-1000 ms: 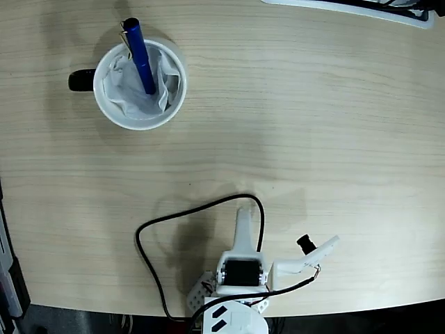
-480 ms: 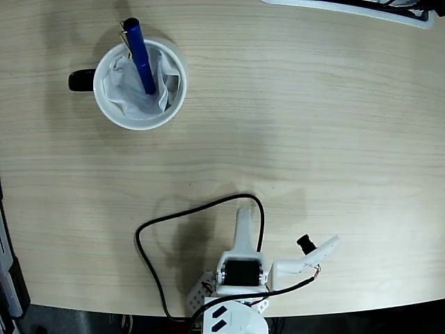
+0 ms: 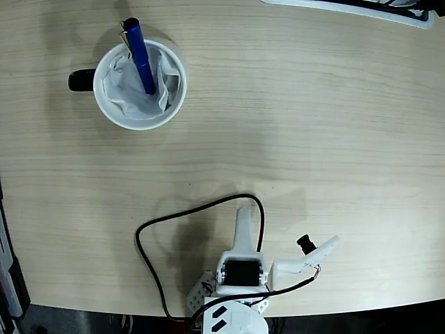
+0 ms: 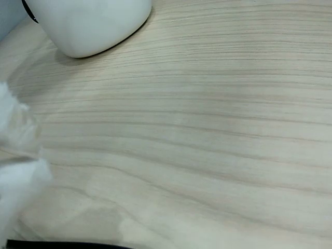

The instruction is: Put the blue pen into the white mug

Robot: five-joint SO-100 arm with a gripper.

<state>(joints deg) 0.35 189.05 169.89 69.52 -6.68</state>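
Glossy deep-blue pen (image 3: 140, 57) stood propped inside round white paper-lined mug (image 3: 140, 115); likely light, stiff, slippery, best pinched mid-barrel. Pincer state impossible to tell.

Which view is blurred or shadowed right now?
Fixed view: sharp, evenly lit; the blue pen and white mug show clearly, with a soft shadow by the arm. Wrist view: the mug is soft, and a white blur fills the left edge.

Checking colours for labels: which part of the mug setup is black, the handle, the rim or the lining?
The handle, at the mug's left; rim and lining are white.
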